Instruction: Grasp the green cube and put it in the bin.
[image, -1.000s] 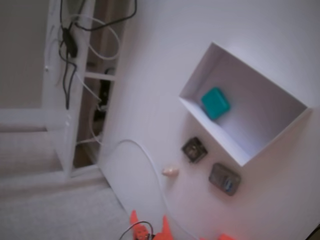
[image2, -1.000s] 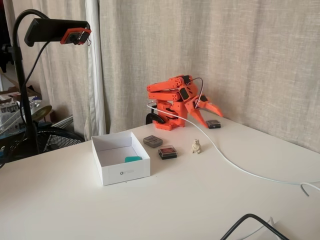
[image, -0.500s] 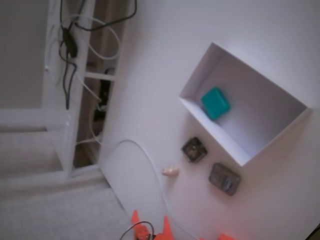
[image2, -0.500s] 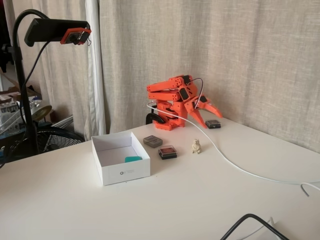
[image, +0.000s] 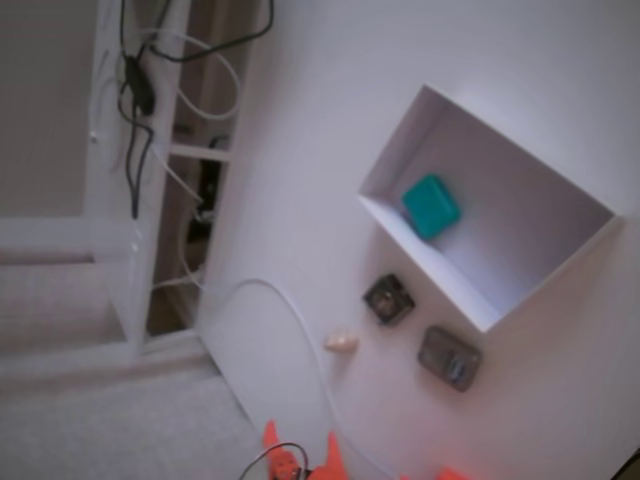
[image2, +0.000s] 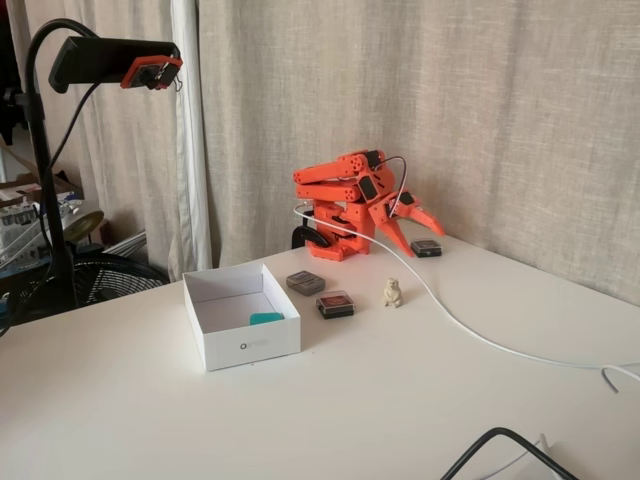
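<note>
End effector: I see the end effector (image2: 411, 224) at the far side of the desk in a fixed view, folded down against the orange arm (image2: 345, 192), its two orange fingers spread apart and holding nothing. In the other fixed view only orange tips (image: 300, 452) poke in at the bottom edge.

Beside the end effector: a small dark square item (image2: 427, 248) lies on the desk just under the fingertips; I cannot tell whether they touch it.

Cable: a white cable (image2: 480, 336) runs from the arm across the desk to the right edge of that view; in the other fixed view it curves (image: 290, 310) across the desk left of the bin.

Figurine: a small beige figurine (image2: 393, 293) stands near the cable, right of the dark items; it shows as a pale lump (image: 341, 343) in the other view.

Dark items: two dark grey squares (image2: 306, 283) (image2: 335, 304) sit just outside the bin, between it and the arm.

Green cube: the green cube (image: 431, 206) lies inside the bin, on its floor near one wall; from the side I see only its top (image2: 266, 319) over the near wall.

Bin: the bin (image2: 245, 348) sits on the white desk (image2: 400, 400), well apart from the end effector.

Camera stand: a black gooseneck camera (image2: 110, 62) hangs over the left side.
</note>
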